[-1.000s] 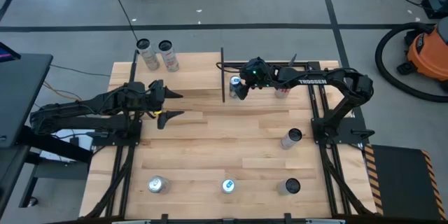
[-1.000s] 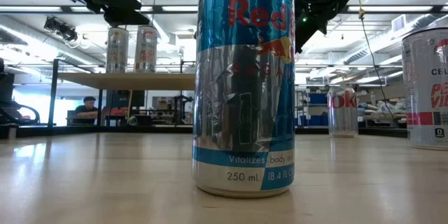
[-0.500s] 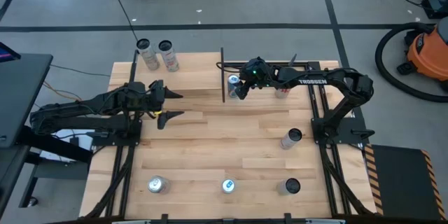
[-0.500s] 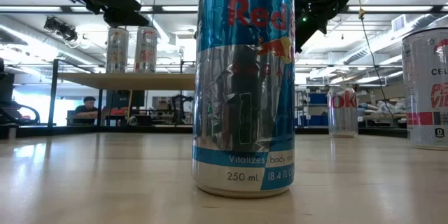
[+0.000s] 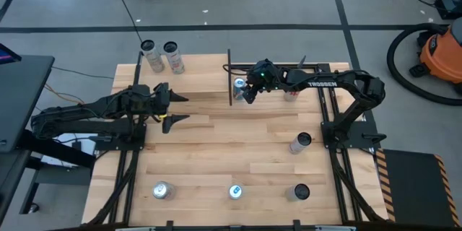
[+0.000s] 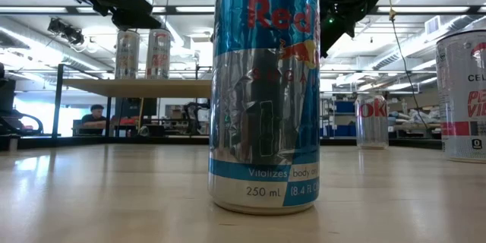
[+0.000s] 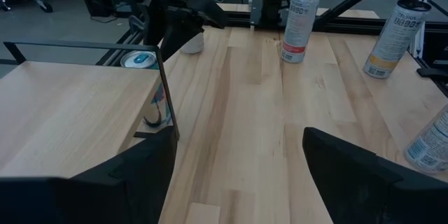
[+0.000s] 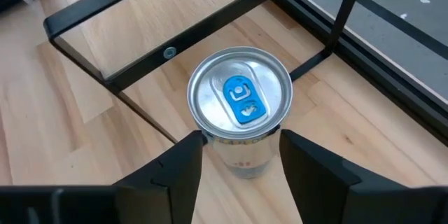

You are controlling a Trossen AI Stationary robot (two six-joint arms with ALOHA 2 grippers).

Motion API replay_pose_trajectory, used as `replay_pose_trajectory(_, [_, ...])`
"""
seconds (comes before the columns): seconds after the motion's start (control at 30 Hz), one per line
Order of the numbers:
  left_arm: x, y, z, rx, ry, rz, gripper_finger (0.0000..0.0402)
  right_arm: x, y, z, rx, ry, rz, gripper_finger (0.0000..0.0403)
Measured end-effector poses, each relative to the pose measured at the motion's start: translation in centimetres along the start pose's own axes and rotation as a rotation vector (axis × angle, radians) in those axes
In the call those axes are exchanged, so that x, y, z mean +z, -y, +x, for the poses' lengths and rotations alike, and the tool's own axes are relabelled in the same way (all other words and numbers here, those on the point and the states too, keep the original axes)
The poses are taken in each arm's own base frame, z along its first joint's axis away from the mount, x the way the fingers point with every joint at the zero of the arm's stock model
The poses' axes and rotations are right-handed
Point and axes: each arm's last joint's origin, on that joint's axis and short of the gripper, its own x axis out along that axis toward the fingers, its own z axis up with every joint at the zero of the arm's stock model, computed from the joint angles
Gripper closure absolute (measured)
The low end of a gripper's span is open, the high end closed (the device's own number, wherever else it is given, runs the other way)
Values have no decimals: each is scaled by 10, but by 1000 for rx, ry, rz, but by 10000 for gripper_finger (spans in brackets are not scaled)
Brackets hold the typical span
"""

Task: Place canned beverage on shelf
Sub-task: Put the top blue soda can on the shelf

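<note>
A silver can with a blue tab (image 8: 240,98) stands on the tabletop just off the right edge of the shelf (image 5: 195,72), a raised pale-wood panel edged by black rods. My right gripper (image 5: 245,90) is shut on this can. In the low view a big blue-and-silver can (image 6: 266,91) hides it. Two more cans (image 5: 160,56) stand on the shelf's far left corner. My left gripper (image 5: 176,108) hangs open over the table's left side, pointing right across the table and holding nothing. My right gripper pinches the can's side wall (image 8: 213,145) just under the top rim, one finger (image 8: 183,171) on each side. The fingers slant down from the table's right. The can is upright; in the left wrist view its base (image 7: 155,120) looks set on the tabletop.
The shelf's black corner post (image 7: 166,91) stands right beside the held can. Other cans stand on the table: one under the right arm (image 5: 291,94), one at mid right (image 5: 301,141), and three along the near edge (image 5: 235,191).
</note>
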Motion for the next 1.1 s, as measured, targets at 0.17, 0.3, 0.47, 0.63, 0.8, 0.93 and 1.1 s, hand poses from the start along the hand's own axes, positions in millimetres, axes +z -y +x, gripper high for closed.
replay_pose_trajectory(0.17, [-1,0,0,0,-6,-19,90,-2,0,0,-4,-20,-1,192])
replay_pose_trajectory(0.3, [-1,0,0,0,-12,-20,90,-5,1,-1,-15,-73,-3,176])
replay_pose_trajectory(0.47, [-1,0,0,0,-15,-20,90,1,-1,-6,-5,-125,-15,152])
replay_pose_trajectory(0.63, [-1,0,0,0,-14,-20,90,8,-7,-10,48,-122,-48,130])
replay_pose_trajectory(0.8, [-1,0,0,0,-15,-21,90,12,-8,-10,55,-94,-66,123])
replay_pose_trajectory(0.93, [-1,0,0,0,-15,-21,90,14,-8,-10,111,-86,-47,125])
replay_pose_trajectory(1.1, [-1,0,0,0,-15,-21,90,15,-7,-11,237,-101,-12,126])
